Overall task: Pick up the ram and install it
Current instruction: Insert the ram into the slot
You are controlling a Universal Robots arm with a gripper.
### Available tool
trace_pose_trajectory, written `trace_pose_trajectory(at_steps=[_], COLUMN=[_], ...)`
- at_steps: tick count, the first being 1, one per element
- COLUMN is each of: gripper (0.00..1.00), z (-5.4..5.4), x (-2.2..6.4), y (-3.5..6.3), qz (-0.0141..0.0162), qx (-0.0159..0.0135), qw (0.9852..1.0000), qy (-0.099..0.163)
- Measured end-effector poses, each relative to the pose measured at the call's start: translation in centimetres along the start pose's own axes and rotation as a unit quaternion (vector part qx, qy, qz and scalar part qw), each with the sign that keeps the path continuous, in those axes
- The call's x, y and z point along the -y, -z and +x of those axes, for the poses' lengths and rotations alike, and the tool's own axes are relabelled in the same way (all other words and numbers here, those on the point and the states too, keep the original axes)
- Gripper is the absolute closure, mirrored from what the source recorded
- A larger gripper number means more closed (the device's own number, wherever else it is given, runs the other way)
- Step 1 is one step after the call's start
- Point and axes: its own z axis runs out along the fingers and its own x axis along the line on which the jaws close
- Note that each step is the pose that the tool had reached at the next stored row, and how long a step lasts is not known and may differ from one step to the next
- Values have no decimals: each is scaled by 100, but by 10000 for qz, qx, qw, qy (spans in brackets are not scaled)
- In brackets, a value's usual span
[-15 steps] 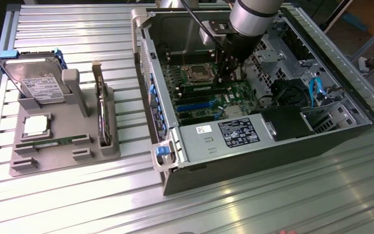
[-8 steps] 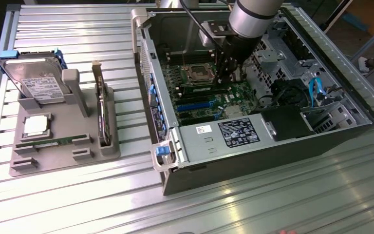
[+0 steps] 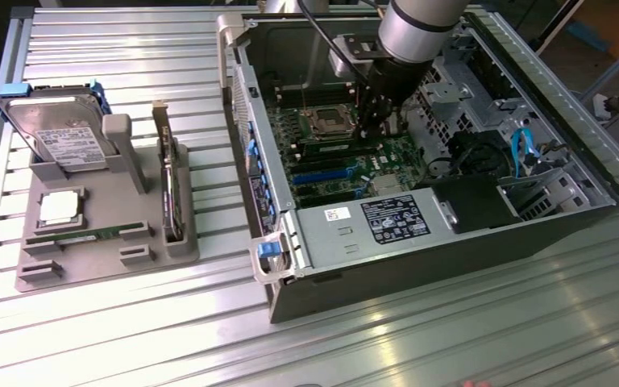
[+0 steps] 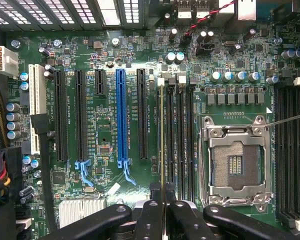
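Observation:
The ram [image 4: 162,140] is a thin green stick seen edge-on, running along the first of the black memory slots [image 4: 179,135] beside the CPU socket [image 4: 235,165]. My gripper [image 4: 164,206] is shut on the ram's near end, one black finger on each side. I cannot tell whether the stick is seated in the slot or hovering just above it. In the exterior view the gripper [image 3: 377,121] reaches down into the open computer case [image 3: 288,242], over the motherboard [image 3: 342,165] next to the CPU socket [image 3: 326,121].
A grey holder [image 3: 94,262] at the exterior view's left carries a hard drive [image 3: 57,133], a dark expansion card [image 3: 168,181], a silver CPU chip [image 3: 60,208] and another green stick [image 3: 84,235]. Case walls, cables [image 3: 525,149] and a power supply [image 3: 396,218] surround the gripper.

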Motion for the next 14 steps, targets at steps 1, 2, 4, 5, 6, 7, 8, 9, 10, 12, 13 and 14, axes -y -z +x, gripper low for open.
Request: trace_pose_trajectory(at_steps=[1,2,4,5,6,7,8,9,10,12,13,14], gripper=[88,88,88,88,88,88,88,88,88,88,88,88], z=[0,0,0,0,0,0,0,0,0,0,0,0], x=[0,0,-3,-4,-4,-4,-4,-4,-4,-5,-4,-4], y=[0,0,0,0,-1,-1,-1,-1,-1,-1,-1,-1], qz=[0,0,0,0,0,0,-1,-1,-2,-3,-3,-3], qx=[0,0,0,0,0,0,-1,-1,-1,-2,-2,-2], qw=[10000,10000,10000,10000,10000,10000,10000,10000,10000,10000,10000,10000], qy=[0,0,0,2,7,15,24,34,52,86,87,87])
